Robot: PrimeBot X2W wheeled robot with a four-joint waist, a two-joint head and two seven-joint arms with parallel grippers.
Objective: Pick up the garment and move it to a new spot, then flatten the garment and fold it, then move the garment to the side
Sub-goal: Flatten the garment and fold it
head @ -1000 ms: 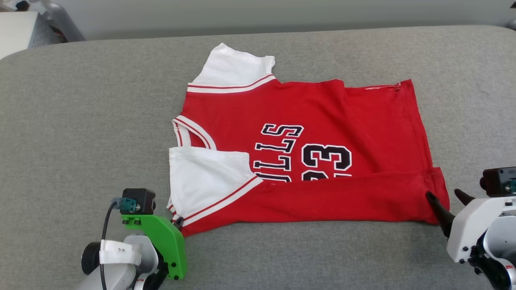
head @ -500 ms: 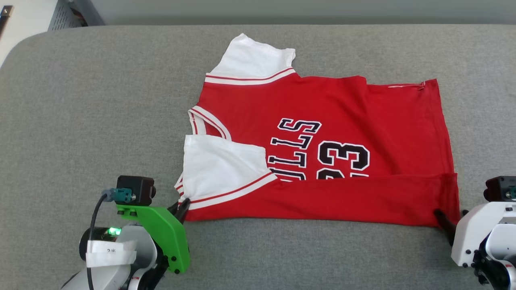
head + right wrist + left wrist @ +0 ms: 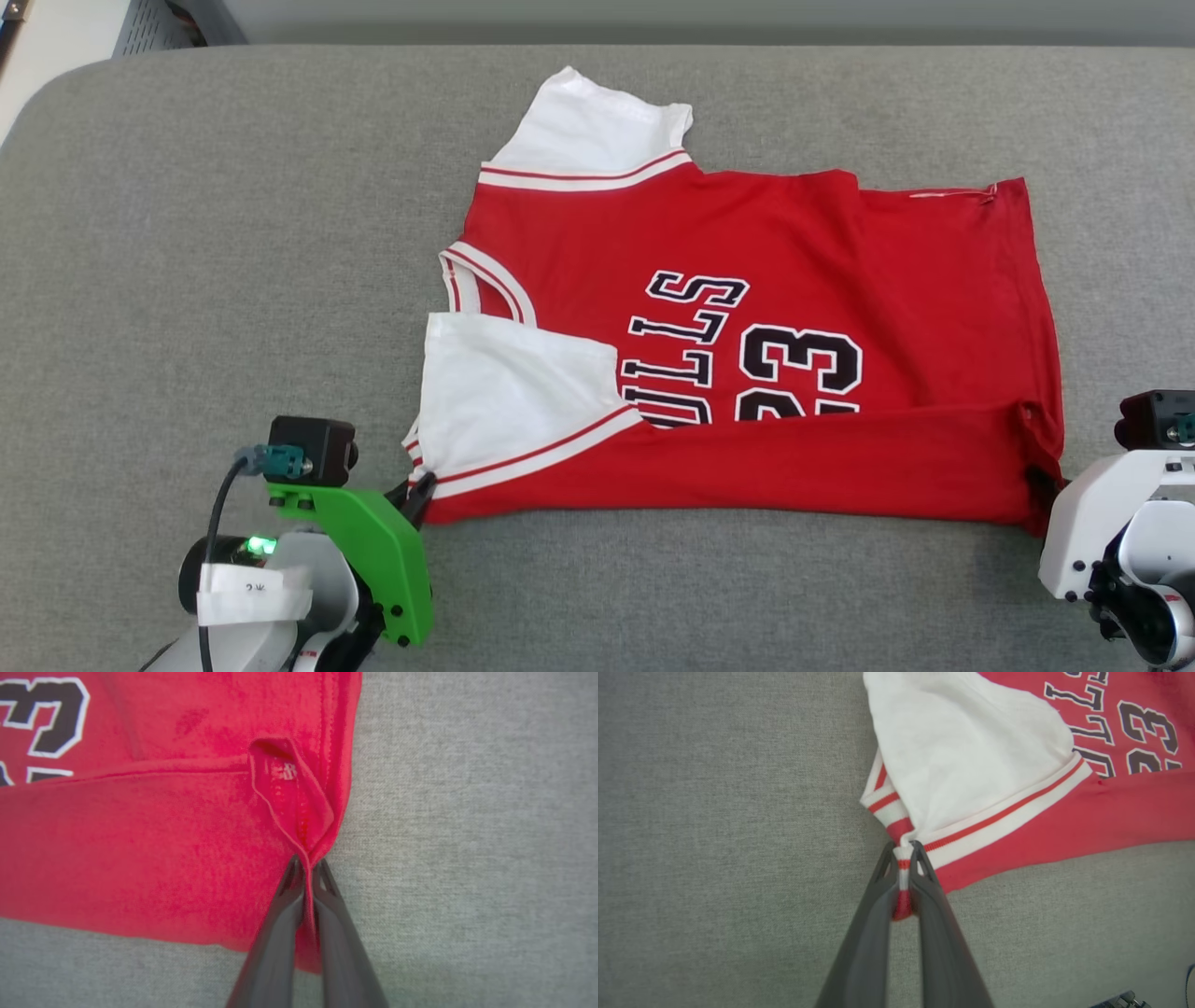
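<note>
The jersey (image 3: 747,233) lies flat mid-table (image 3: 233,233), collar to the left. Its near edge is already folded up over the bottom of the lettering (image 3: 738,345). A second ago the right jaws stood spread beside the near hem corner (image 3: 299,807); now they are closed on it and bunch the cloth. The left jaws, then just at the near sleeve (image 3: 504,392), now pinch its striped trim (image 3: 901,863). With both near corners held, the next fold or lift can probably begin.
</note>
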